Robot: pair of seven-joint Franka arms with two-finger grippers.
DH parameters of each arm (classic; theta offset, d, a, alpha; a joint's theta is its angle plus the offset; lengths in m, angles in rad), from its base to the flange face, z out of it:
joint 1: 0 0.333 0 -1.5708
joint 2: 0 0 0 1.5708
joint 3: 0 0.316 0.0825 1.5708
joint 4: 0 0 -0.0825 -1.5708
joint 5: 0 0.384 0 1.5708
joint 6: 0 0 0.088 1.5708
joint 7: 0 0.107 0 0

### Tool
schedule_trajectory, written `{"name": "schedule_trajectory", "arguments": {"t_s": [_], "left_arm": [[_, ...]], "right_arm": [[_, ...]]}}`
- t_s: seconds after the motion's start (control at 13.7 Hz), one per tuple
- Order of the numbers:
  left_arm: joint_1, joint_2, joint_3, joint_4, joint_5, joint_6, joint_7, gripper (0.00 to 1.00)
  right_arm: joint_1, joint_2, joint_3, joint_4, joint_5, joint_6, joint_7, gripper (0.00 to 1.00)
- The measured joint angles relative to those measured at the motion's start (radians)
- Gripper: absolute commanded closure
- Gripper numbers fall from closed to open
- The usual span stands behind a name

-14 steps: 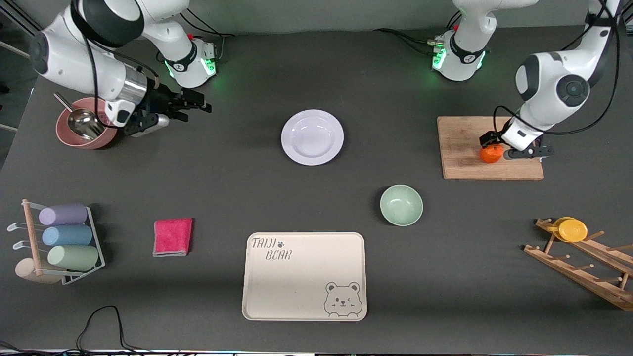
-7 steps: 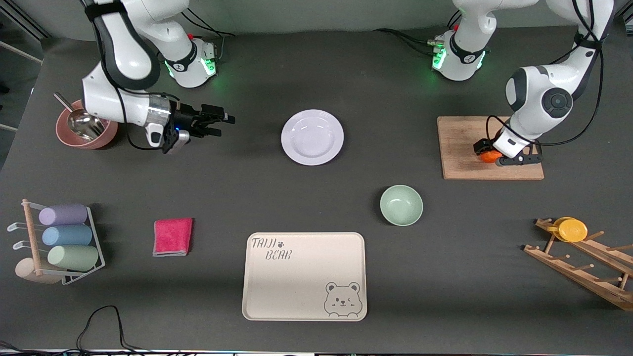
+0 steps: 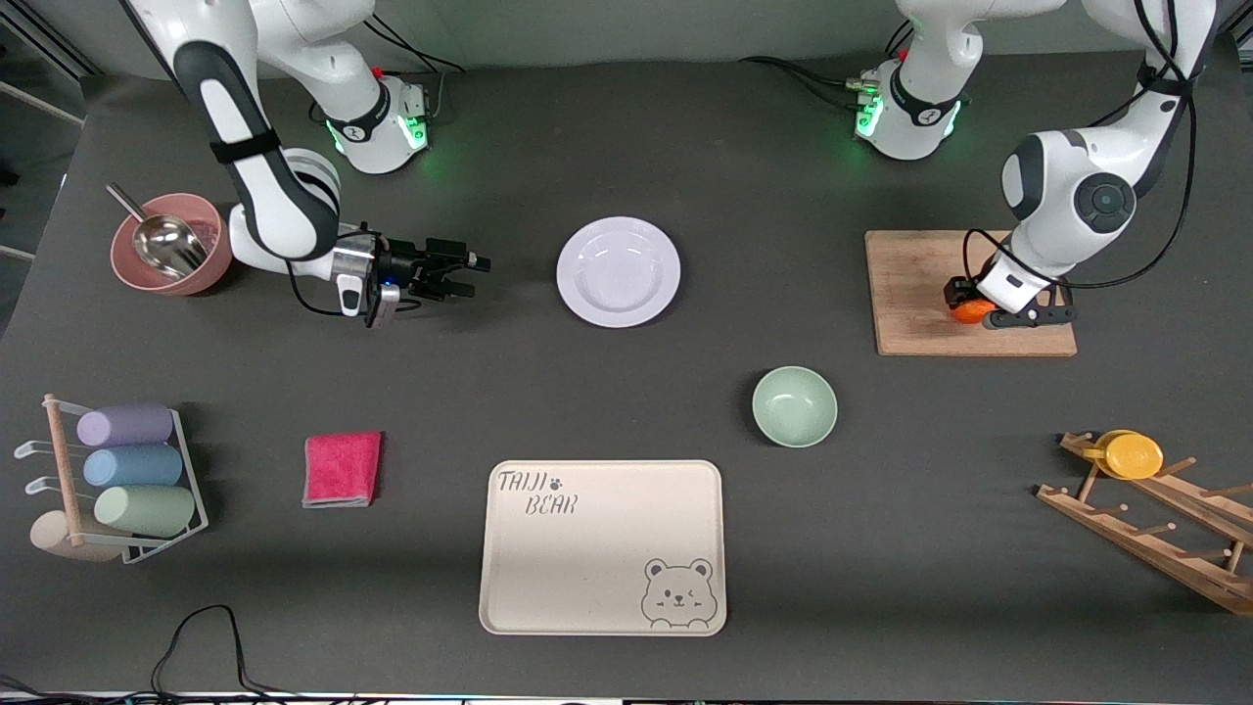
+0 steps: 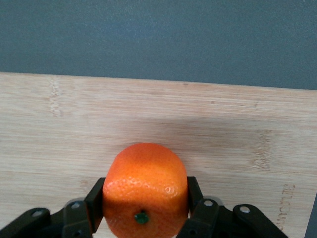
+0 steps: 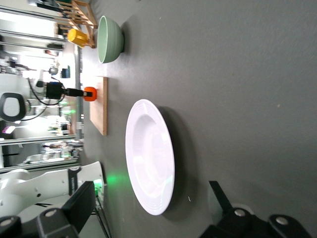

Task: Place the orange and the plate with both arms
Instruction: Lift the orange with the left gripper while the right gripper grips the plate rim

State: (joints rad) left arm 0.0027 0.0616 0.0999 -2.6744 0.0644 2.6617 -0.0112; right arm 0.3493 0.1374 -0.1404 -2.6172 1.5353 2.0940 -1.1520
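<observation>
Gripping orange (image 4: pixel 144 188), left end effector (image 4: pixel 143 210)

Left claw (image 3: pixel 991 311) shut, arm bent low; right claw (image 3: pixel 460 273) spread (wrist horizontal)

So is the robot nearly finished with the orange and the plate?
Not yet. The left end effector has closed on the small round orange, which sits on the wooden cutting board. The open right end effector points at the pale lavender round plate, untouched. Lifting and placing both remains.
</observation>
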Motion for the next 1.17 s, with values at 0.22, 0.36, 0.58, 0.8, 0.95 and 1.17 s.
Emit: {"name": "schedule_trajectory", "arguments": {"t_s": [0.22, 0.36, 0.58, 0.8, 0.95, 1.17], "left_arm": [[0.0, -0.032, 0.0, 0.012, 0.0, -0.03, 0.002, 1.0], [-0.001, -0.106, -0.003, 0.053, 0.0, -0.152, 0.002, 1.0], [-0.009, -0.232, -0.017, 0.199, 0.0, -0.468, 0.002, 1.0], [-0.016, -0.298, -0.039, 0.424, 0.0, -0.804, 0.002, 1.0], [-0.019, -0.306, -0.053, 0.59, 0.0, -1.0, 0.002, 1.0], [-0.023, -0.306, -0.078, 0.774, -0.004, -1.188, 0.001, 1.0]], "right_arm": [[-0.002, 0.078, -0.027, 0.001, 0.028, -0.093, -0.051, 0.0], [-0.007, 0.121, -0.056, 0.001, 0.029, -0.16, -0.073, 0.0], [-0.016, 0.174, -0.071, 0.002, 0.03, -0.192, -0.096, 0.0], [-0.02, 0.205, -0.072, 0.003, 0.033, -0.193, -0.11, 0.0], [-0.02, 0.22, -0.072, 0.003, 0.033, -0.193, -0.11, 0.0], [-0.021, 0.235, -0.072, 0.007, 0.034, -0.193, -0.11, 0.0]]}}
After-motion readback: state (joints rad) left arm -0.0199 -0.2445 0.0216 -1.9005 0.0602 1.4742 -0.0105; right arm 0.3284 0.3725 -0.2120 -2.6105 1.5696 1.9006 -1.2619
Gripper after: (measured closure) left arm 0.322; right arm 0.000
